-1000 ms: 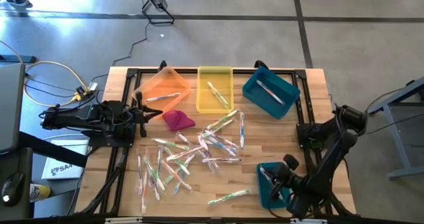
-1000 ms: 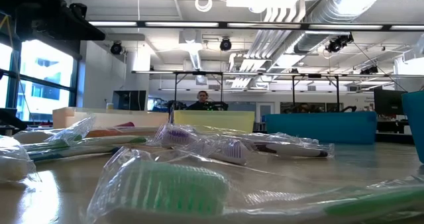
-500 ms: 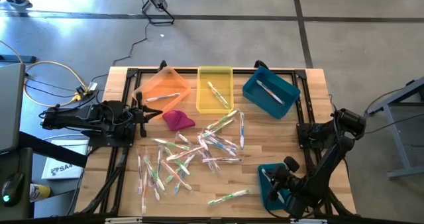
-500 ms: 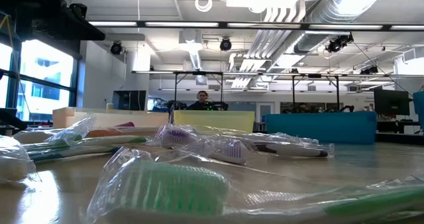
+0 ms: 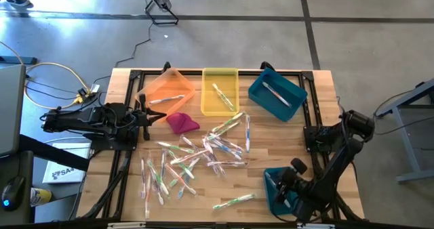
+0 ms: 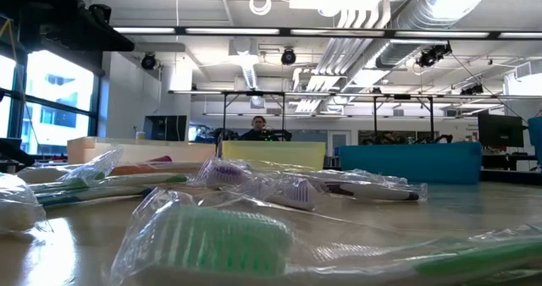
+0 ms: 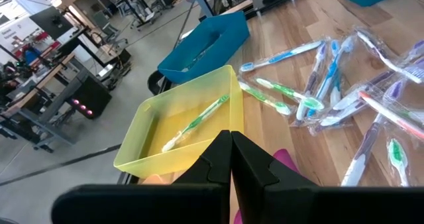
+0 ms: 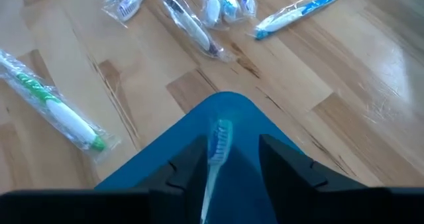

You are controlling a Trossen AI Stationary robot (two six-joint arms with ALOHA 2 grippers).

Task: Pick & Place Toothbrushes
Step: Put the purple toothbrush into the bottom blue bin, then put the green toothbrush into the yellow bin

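— Fingers?
— Mine on the right gripper (image 8: pixel 228 159) stand apart over the teal bin (image 8: pixel 228 114); a blue toothbrush (image 8: pixel 217 148) lies between them. Left gripper (image 7: pixel 230 159) pressed together near the orange bin (image 7: pixel 149 159).

The desk (image 5: pixel 271 137) is pale wood planks with visible grain and a faint satin sheen. The toothbrushes (image 5: pixel 203 154) are plastic, sealed in clear, crinkled, glossy wrappers that catch the light. The yellow bin (image 5: pixel 220 100) is translucent plastic, smooth and shiny; the orange bin (image 5: pixel 165 88) looks the same. The two teal bins (image 5: pixel 277 93) are opaque, smooth plastic. A magenta lump (image 5: pixel 182 122) looks like soft matt cloth. The right pincer (image 8: pixel 230 161) is matt black.
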